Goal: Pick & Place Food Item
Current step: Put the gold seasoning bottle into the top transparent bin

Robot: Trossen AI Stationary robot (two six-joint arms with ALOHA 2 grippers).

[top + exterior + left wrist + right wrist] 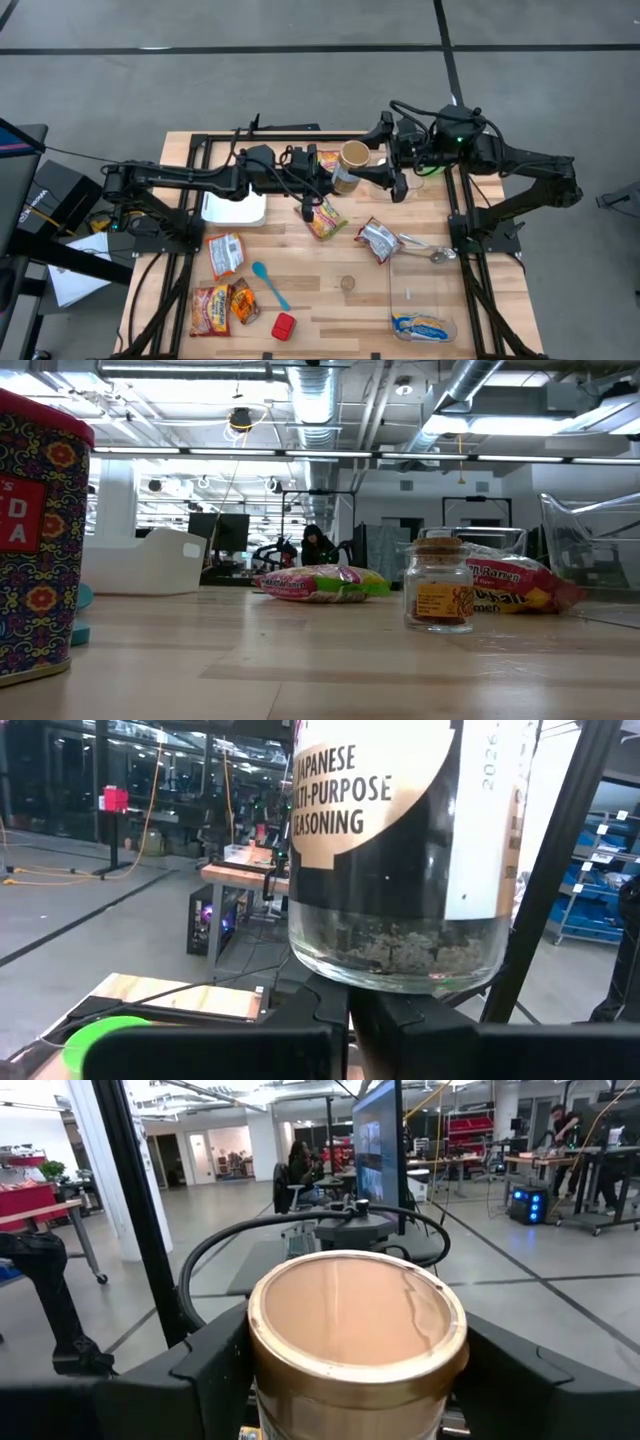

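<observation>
With the right gripper (pixel 356 1342), clamps the seasoning jar (pixel 349 160) just under its gold lid (pixel 356 1315), fingers spread wide to either side to take the broad body, and holds it roughly upright above the table (pixel 330 305) near the far edge, probably to keep the contents settled. With the left gripper (pixel 350 1025), fingers pressed together on nothing, sits just beneath the jar's glass base, seemingly as a support or in wait for a handover. Leaves the snack packets (pixel 224 252) and the clear bin (pixel 420 290) nearer the front untouched.
</observation>
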